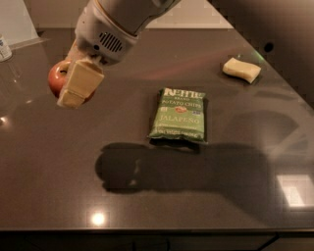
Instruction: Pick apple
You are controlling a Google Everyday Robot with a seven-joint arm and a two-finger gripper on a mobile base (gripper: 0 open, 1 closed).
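kitchen-like dark counter (pixel 147 206), chip bag (pixel 179 115); gripper (pixel 69 84) holds apple (pixel 55 78) upper left.

Far left, the gripper (pixel 68 90) clasps the apple (pixel 55 77); its near finger (pixel 81 83) masks most of the fruit, and the other finger is hidden. The arm (pixel 122 14) is cut off by the top edge.

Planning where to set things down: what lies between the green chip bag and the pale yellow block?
In the camera view, only bare tabletop lies between the chip bag and the yellow block. The gripper, upper left, holds the apple.
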